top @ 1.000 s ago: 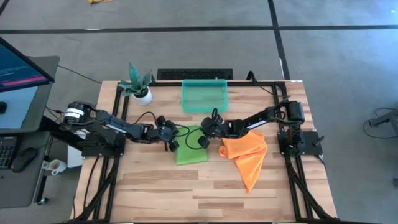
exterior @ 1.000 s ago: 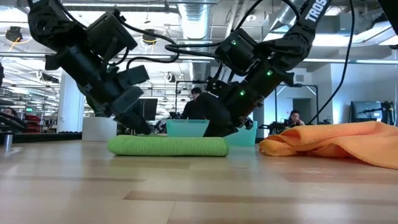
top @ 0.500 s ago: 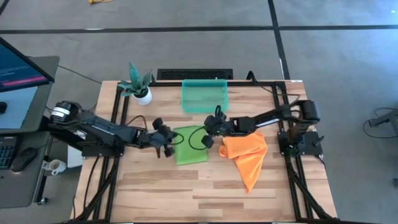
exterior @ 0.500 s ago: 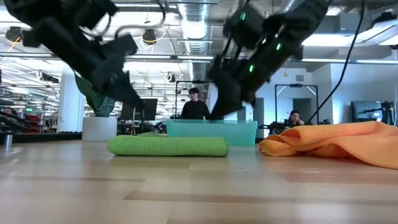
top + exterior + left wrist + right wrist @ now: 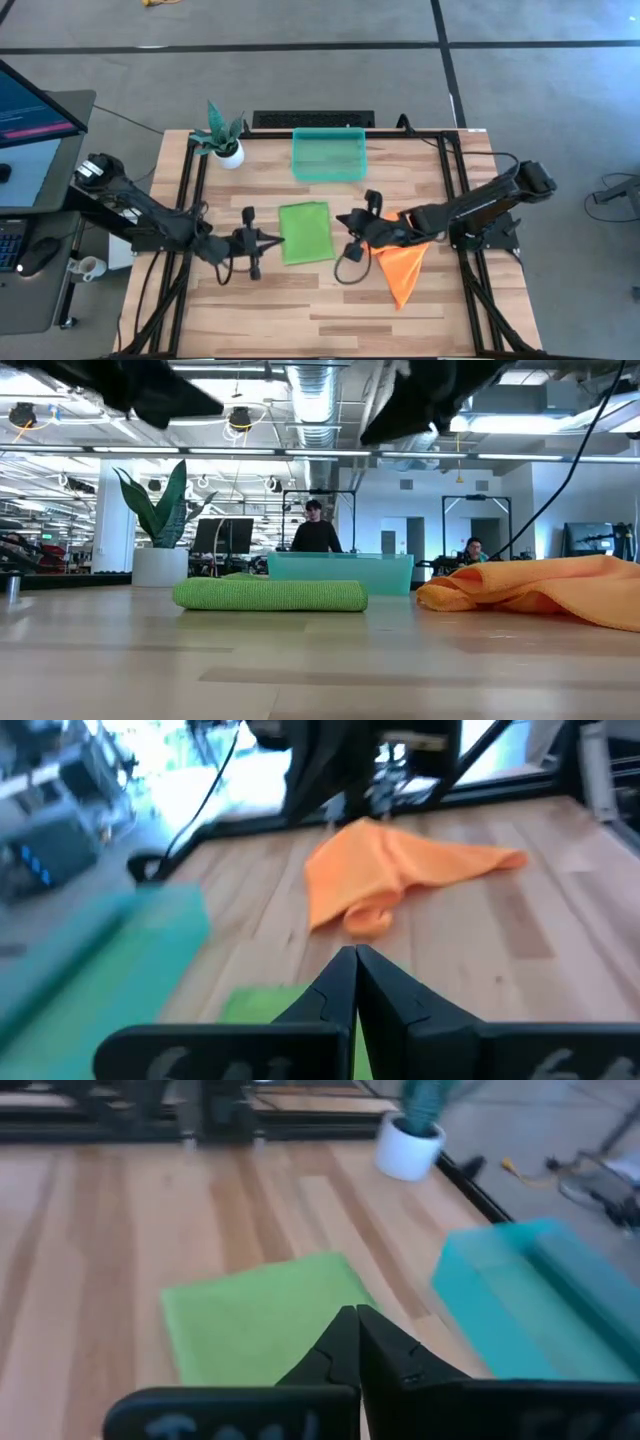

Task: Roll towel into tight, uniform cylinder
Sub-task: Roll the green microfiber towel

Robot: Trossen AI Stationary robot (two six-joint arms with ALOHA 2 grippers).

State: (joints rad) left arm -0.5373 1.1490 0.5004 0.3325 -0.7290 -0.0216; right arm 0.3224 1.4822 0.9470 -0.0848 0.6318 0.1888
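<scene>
Tabletop [image 5: 250, 300] bears green and orange towels; both tools, left [image 5: 256, 242] and right [image 5: 352, 226], closed empty, cropped in low view.

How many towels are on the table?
2. The green towel lies folded flat near the table's middle, in front of the teal bin. The orange towel lies crumpled to its right, partly under the right arm.

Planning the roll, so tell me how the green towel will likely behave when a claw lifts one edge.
The green towel lies flat, folded into a layered rectangle, so a lifted edge would probably droop and the layers may separate. In the low view it looks thick and soft, so likely light. Its textured cloth probably grips the wooden table rather than sliding.
</scene>
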